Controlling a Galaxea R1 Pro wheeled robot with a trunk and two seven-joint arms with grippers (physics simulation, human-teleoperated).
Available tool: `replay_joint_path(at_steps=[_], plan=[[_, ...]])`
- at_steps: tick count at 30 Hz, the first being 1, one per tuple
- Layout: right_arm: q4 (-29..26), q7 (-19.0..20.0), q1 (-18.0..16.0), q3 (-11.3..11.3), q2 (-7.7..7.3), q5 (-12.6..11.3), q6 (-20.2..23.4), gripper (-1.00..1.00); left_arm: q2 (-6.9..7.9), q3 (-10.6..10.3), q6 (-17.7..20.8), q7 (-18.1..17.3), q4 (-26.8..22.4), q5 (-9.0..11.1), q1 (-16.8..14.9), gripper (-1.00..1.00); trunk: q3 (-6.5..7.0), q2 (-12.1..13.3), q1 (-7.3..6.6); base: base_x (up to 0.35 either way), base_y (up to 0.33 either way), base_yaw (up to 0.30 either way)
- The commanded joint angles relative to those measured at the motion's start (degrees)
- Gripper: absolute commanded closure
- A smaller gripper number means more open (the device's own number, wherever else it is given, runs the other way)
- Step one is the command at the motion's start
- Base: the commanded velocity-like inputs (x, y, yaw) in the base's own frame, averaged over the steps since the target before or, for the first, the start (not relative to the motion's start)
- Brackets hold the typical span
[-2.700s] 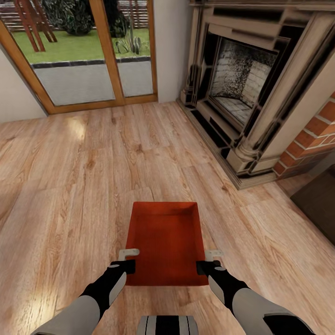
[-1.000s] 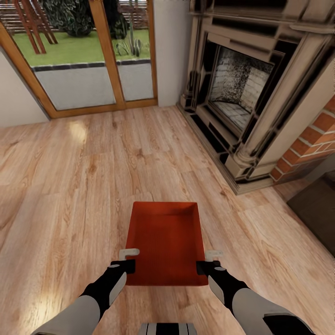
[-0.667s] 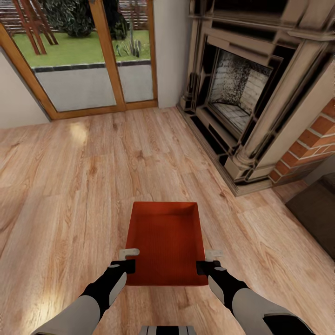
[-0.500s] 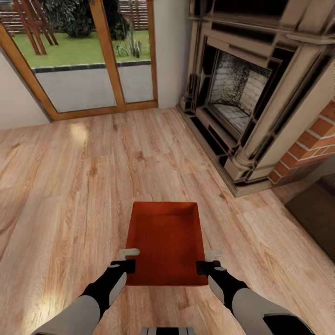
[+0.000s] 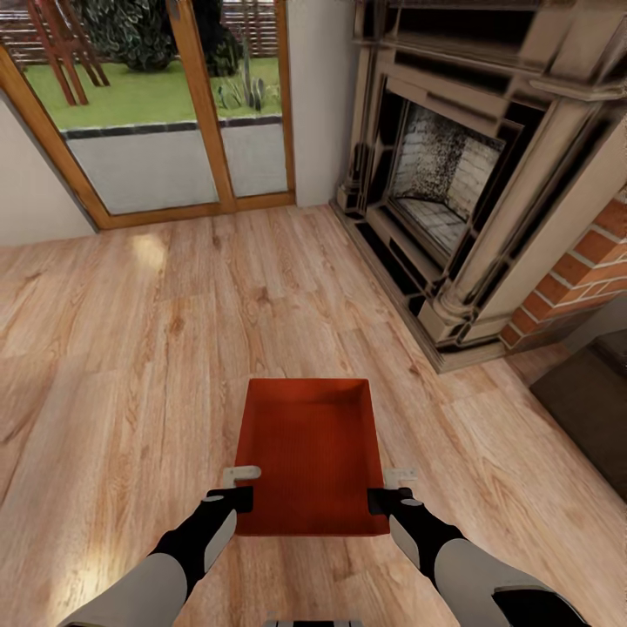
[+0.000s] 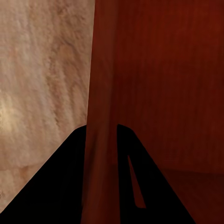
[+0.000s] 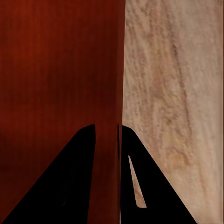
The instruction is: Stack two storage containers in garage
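Carrying one bin (image 5: 312, 453) low in front, above the plank flooring (image 5: 131, 348) of the living room, fireplace (image 5: 453, 174) ahead right, glass doors (image 5: 174, 113) ahead left. Left gripper (image 5: 237, 488) clamped on the left wall, right gripper (image 5: 390, 489) clamped on the right wall (each wall pinched between dark fingers (image 6: 70, 186) in the wrist views, seemingly firmly). Nothing yet in the garage: both bins to deliver, then stack.
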Motion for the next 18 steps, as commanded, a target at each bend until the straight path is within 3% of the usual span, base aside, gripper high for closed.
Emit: replay_joint_path(at_steps=[1, 18], plan=[[0.18, 0.15, 0.02, 0.44, 0.33, -0.63, 0.19, 1.00, -0.12, -0.64, 0.17, 0.24, -0.31, 0.62, -0.02, 1.00, 0.15, 0.40, -0.23, 0.000, 0.000, 0.000], [0.18, 0.15, -0.03, 0.44, 0.25, -0.62, 0.10, 1.00, -0.08, -0.63, 0.17, 0.20, -0.31, 0.62, -0.02, 1.00, 3.20, 7.22, -3.97, 0.000, 0.000, 0.000]])
